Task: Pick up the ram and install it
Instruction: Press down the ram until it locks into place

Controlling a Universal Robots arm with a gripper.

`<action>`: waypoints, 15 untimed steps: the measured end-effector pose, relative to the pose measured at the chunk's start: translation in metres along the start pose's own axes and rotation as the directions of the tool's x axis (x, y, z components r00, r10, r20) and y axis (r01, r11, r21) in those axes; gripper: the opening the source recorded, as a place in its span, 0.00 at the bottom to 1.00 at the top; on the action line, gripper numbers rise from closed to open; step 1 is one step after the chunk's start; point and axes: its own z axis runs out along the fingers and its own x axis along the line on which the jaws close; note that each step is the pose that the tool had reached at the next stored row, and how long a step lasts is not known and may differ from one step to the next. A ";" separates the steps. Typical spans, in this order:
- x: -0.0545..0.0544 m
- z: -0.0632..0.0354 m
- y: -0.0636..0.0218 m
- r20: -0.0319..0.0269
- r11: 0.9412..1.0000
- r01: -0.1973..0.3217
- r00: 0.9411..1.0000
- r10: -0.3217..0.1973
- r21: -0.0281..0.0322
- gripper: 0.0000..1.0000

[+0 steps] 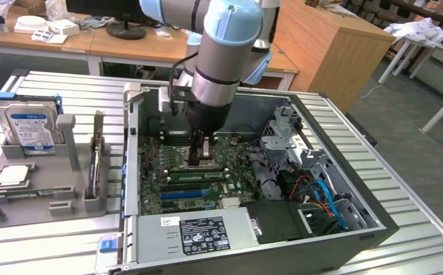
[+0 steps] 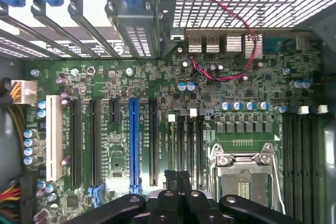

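Open PC case (image 1: 374, 229) lies on slatted desk (image 1: 46, 252). Arm reaches down into case; jaws (image 1: 199, 161) pressed together, low over motherboard (image 1: 244, 150) just beside CPU socket (image 2: 242, 174). Nothing seen pinched between them. Ram (image 1: 98, 166) stands on edge in grey holder (image 1: 54, 197), outside case toward exterior view's left, well apart from jaws. Hard drive (image 1: 29, 127) upright in same holder.

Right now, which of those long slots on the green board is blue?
The single blue expansion slot, standing among the black slots beside the white slot.
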 end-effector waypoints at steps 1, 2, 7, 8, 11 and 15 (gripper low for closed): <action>0.000 -0.0022 0.0001 0.000 1.000 0.000 1.000 0.000 0.000 0.11; 0.000 -0.0042 0.0001 0.000 1.000 0.000 1.000 0.000 0.000 0.11; 0.000 -0.0136 0.0004 0.000 1.000 0.000 1.000 0.000 0.000 0.11; 0.000 -0.0155 0.0005 0.000 1.000 0.000 1.000 0.000 0.000 0.11; 0.000 -0.0213 0.0007 0.000 1.000 0.000 1.000 0.000 0.000 0.11; -0.001 -0.0285 0.0009 0.000 1.000 0.000 1.000 0.000 0.000 0.11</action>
